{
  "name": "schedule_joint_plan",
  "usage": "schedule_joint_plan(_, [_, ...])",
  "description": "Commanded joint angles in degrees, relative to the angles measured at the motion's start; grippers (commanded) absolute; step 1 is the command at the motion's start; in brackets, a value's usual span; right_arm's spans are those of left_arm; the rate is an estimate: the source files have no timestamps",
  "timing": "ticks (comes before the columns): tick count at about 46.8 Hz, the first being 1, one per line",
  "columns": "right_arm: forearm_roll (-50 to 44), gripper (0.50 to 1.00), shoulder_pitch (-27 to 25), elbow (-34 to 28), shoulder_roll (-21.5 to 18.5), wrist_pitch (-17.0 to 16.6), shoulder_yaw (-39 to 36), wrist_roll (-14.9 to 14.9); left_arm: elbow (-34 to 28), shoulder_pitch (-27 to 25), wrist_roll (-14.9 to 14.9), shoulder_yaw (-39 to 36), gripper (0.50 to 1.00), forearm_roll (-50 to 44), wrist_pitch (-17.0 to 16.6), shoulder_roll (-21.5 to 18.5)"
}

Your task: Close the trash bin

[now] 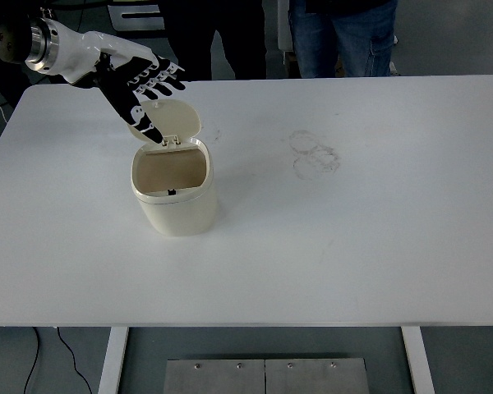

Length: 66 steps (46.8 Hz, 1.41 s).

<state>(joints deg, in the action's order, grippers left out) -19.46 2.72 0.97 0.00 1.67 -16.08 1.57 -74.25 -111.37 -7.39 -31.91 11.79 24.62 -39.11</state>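
**Bin open, left robot hand at the lid**

The left robot hand (140, 82) reaches in from the upper left on a white forearm, its black fingers (148, 127) spread and holding nothing. The hand hangs over the raised lid (166, 121), with the thumb overlapping the lid's left part; whether it touches cannot be told from this view.

The bin (174, 190), cream-coloured and rounded, stands on the left half of the white counter (353, 238), well back from the near edge. Its lid is tipped up and back on the hinge at the rear rim, so the mouth is open and the brownish inside shows.

Right of the bin, toward the middle of the counter, there are faint ring-shaped marks (314, 153) on the surface.

Along the far edge, two people stand: dark trousers (222, 41) behind the bin, blue jeans (345, 37) further right.
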Motion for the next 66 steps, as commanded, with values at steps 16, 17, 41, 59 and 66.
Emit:
schedule_joint_plan(16, [0.04, 0.989, 0.0, 0.0, 0.0, 0.0, 0.0, -0.08, -2.04, -0.25, -3.95, -0.7, 1.0, -0.63, 0.08, 0.35])
schedule_joint_plan(17, [-0.05, 0.989, 0.0, 0.0, 0.0, 0.0, 0.0, -0.08, -2.04, -0.25, -3.95, -0.7, 1.0, -0.63, 0.08, 0.44])
schedule_joint_plan(41, [-0.05, 0.989, 0.0, 0.0, 0.0, 0.0, 0.0, -0.08, -6.26, -0.61, -6.23, -0.7, 1.0, -1.69, -0.27, 0.88])
schedule_joint_plan(59, [0.04, 0.989, 0.0, 0.0, 0.0, 0.0, 0.0, 0.01, -9.16, -1.05, -8.52, -1.67, 1.0, -1.69, -0.36, 0.88])
schedule_joint_plan(66, [0.04, 0.991, 0.0, 0.0, 0.0, 0.0, 0.0, 0.01, -9.6, -1.05, -8.52, -2.02, 1.0, -1.69, -0.45, 0.88])
